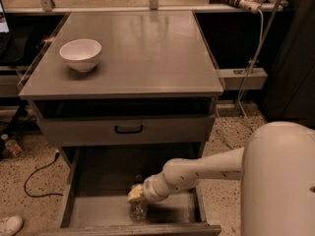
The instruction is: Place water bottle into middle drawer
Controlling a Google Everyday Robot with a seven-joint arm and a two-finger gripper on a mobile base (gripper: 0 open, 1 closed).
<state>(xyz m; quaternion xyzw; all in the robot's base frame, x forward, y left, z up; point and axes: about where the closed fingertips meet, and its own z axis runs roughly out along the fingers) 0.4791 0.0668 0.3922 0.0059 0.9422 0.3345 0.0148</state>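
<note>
While the middle drawer (93, 211) stands pulled out at the foot of the cabinet, the robot's white arm (202, 170) reaches into it from the right. The gripper (135, 194) sits low inside the drawer, near its front wall and about midway across. Its yellowish tip is right over the water bottle (139, 211). The bottle is inside the drawer, on or just above the grey floor, and gripper and bottle look to be touching. Whether the jaws pinch the bottle or stand spread, I cannot tell from this angle.

Above the open drawer, the grey drawer front (172, 130) with its small black handle (129, 129) is closed. On the bench (147, 53) above it, a white bowl (80, 54) stands upright near the left edge, well apart from the arm. A black cable (37, 177) trails over the speckled floor (24, 151) to the left of the cabinet, and a white shoe (9, 225) shows at the bottom left corner.
</note>
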